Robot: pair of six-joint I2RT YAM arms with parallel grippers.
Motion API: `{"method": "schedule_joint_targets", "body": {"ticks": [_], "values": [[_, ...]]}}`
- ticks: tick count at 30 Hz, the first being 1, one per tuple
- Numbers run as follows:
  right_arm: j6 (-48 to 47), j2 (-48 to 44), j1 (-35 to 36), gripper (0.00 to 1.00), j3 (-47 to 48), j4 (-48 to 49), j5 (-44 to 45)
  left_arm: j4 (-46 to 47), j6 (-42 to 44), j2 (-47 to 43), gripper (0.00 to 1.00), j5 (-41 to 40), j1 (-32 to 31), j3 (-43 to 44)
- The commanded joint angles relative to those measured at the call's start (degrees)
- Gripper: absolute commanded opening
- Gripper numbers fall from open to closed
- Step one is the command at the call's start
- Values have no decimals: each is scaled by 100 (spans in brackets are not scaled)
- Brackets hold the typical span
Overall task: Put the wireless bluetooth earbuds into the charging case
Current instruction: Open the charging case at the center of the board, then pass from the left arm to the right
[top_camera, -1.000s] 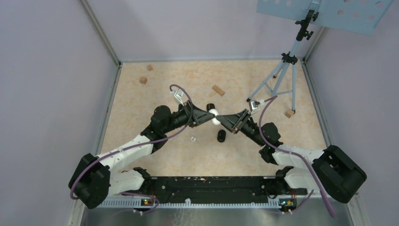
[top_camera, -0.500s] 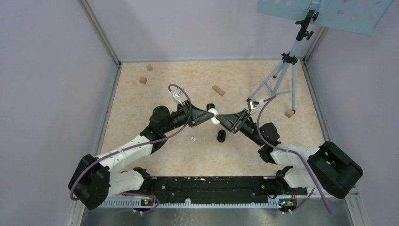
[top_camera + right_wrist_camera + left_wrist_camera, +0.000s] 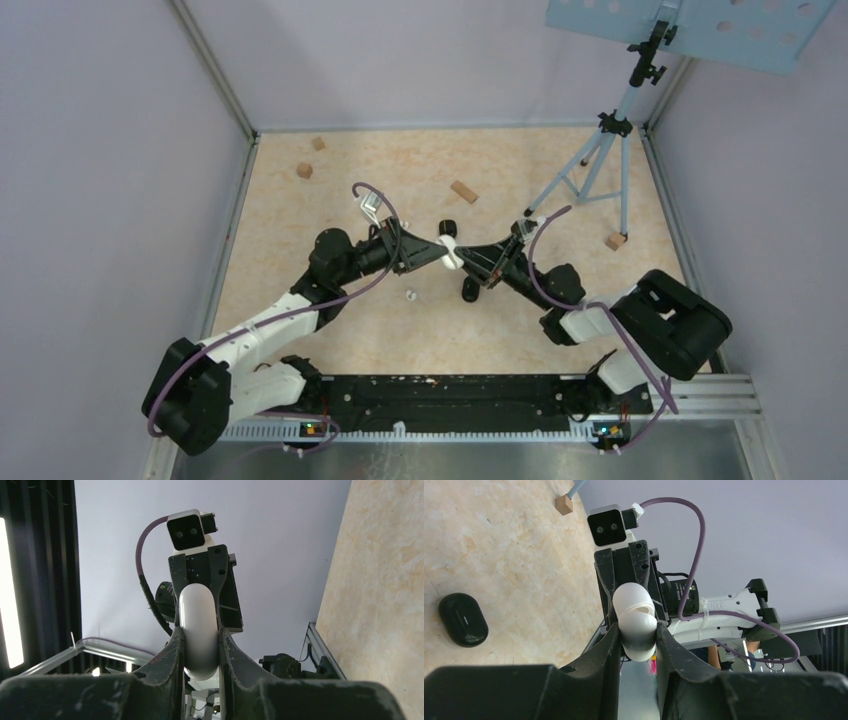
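Midair, white case [image 3: 634, 602], long axis crosswise to the tool-to-tool line, L tool [image 3: 636, 636] & R tool [image 3: 199, 634] both clamped on it

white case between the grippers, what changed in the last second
The white case, clamped by the right gripper throughout, was clamped by the left gripper too and shifted slightly left as the right arm swung inward. The black case, loose white earbud and wooden blocks stayed put.

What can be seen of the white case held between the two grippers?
The white case is a smooth, glossy, pebble-shaped plastic shell with a curved lid seam across it. It is held off the table, pinched on one side by the left gripper and on the other by the right gripper.
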Motion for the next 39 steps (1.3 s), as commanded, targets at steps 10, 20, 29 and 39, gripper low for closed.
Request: {"method": "schedule_joint_targets", "body": {"ticks": [10, 20, 29, 39], "values": [[-635, -510, -361, 75, 133, -1159, -397, 100, -53, -321, 0, 1134, 546, 140], [-3654, -2646, -347, 77, 1292, -6065, -127, -2005, 1036, 58, 0, 1945, 724, 1150], [-5347, -2638, -347, 75, 2441, -7551, -851, -2520, 1424, 660, 0, 2569, 737, 1704], [-5066, -2429, -314, 63, 2267, -6964, -1639, -2511, 1461, 713, 0, 2597, 749, 1720]]}}
